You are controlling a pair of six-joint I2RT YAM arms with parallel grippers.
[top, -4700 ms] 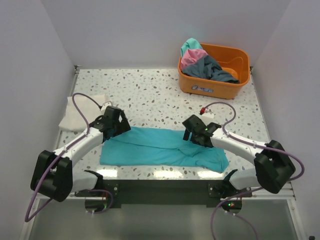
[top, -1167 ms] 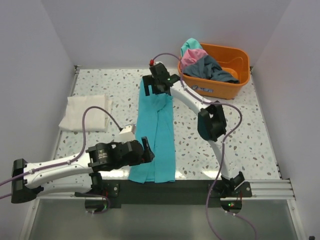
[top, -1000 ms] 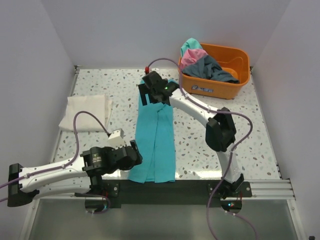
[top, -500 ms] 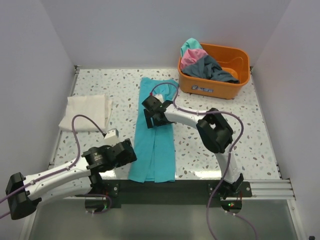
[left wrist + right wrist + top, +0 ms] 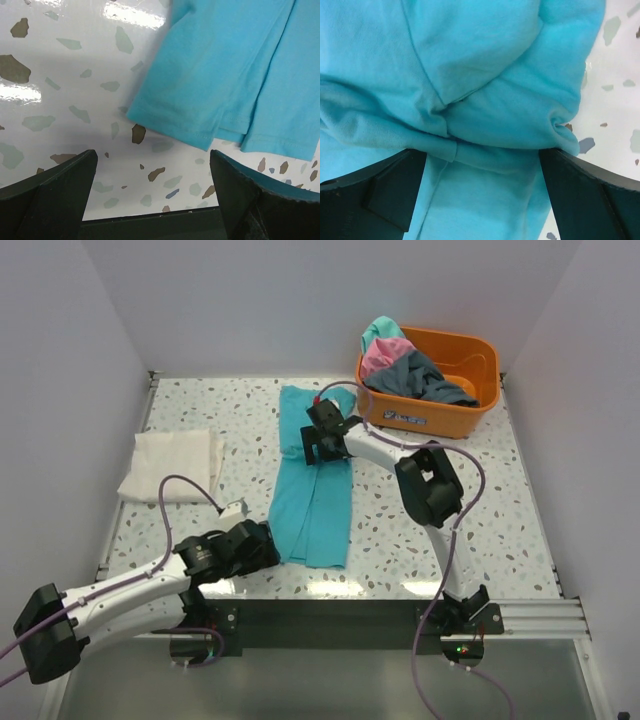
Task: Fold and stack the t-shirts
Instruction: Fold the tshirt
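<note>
Five shirts are in view. One teal t-shirt [image 5: 313, 502] lies on the table [image 5: 440, 500] as a long narrow strip with its sides turned in, running from the far middle toward the near edge. A cream-white t-shirt [image 5: 172, 464] lies folded at the left. A second teal shirt [image 5: 379, 332], a pink shirt [image 5: 384, 356] and a dark grey shirt [image 5: 432, 376] are heaped in the orange tub [image 5: 420, 416] at the far right.

The left gripper [image 5: 262, 542] has its jaws wide apart and holds nothing. It sits low over bare table just beside the strip's near-left hem corner. The right gripper [image 5: 322, 442] also has its jaws spread. It is set over the far part of the strip, with wrinkled cloth bunched between its fingers but not pinched.

Assessment: the step in hand appears to be the crosswise fold. The left wrist view shows overlapping flaps at the near hem, so any pinch there should catch every layer. The bunching at the far end should be flattened first. The lifted end should travel low and level to keep the edges square.
</note>
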